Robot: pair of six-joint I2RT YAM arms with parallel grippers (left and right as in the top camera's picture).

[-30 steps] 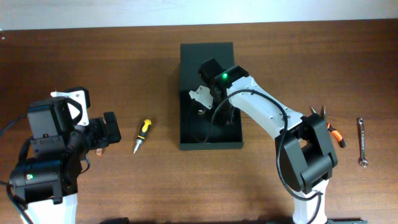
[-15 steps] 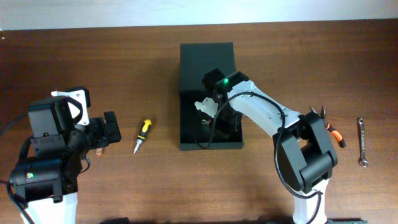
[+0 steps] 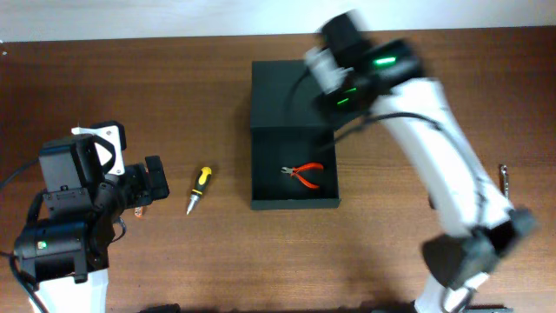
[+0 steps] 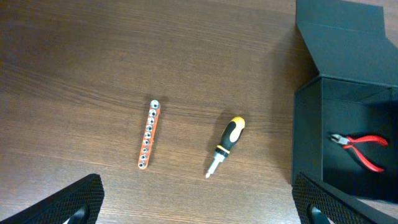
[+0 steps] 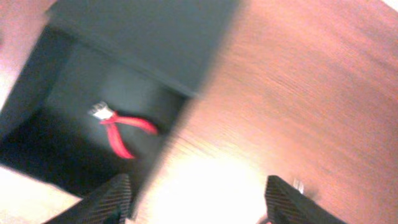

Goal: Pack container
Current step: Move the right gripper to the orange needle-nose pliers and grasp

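Observation:
The container [image 3: 257, 165] is a dark box standing open mid-table, its flap lid [image 3: 288, 91] folded back. Red-handled pliers [image 3: 306, 174] lie loose on its floor, also seen in the left wrist view [image 4: 364, 146] and the right wrist view [image 5: 121, 134]. My right gripper [image 5: 199, 200] is open and empty, held high over the box's far right corner; its arm [image 3: 382, 69] is blurred with motion. Left of the box, my left gripper [image 4: 199, 205] is open above bare wood. A yellow-and-black screwdriver [image 3: 199, 189] lies between it and the box.
An orange strip of sockets [image 4: 149, 134] lies left of the screwdriver [image 4: 225, 146]. A silver wrench [image 3: 503, 171] shows partly at the far right, behind the right arm. The container's near wall [image 4: 305, 137] rises at the right of the left wrist view.
My right gripper opened, left the red pliers on the container floor, then rose out of the box toward the far right. The left arm has not moved.

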